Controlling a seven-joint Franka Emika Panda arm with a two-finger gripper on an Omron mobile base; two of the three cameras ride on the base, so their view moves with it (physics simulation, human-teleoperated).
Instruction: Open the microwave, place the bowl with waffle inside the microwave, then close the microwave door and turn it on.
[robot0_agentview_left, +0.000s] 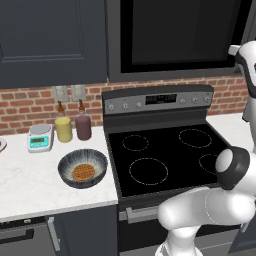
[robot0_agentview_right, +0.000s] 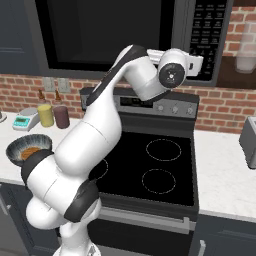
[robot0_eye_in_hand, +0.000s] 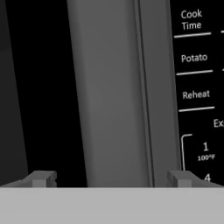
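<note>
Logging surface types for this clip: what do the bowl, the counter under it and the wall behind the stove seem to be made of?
The bowl looks like glazed ceramic: dark blue-grey with pale streaks radiating around its rim. The counter reads as polished stone, perhaps marble: white with faint grey mottling. The wall looks like matte red brick with pale mortar lines. All rendered, so these are guesses from looks.

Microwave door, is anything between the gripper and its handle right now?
Nothing visible. In the hand view the open gripper faces the grey vertical handle of the microwave door, fingertips spread to either side of it, with no object between them.
</note>
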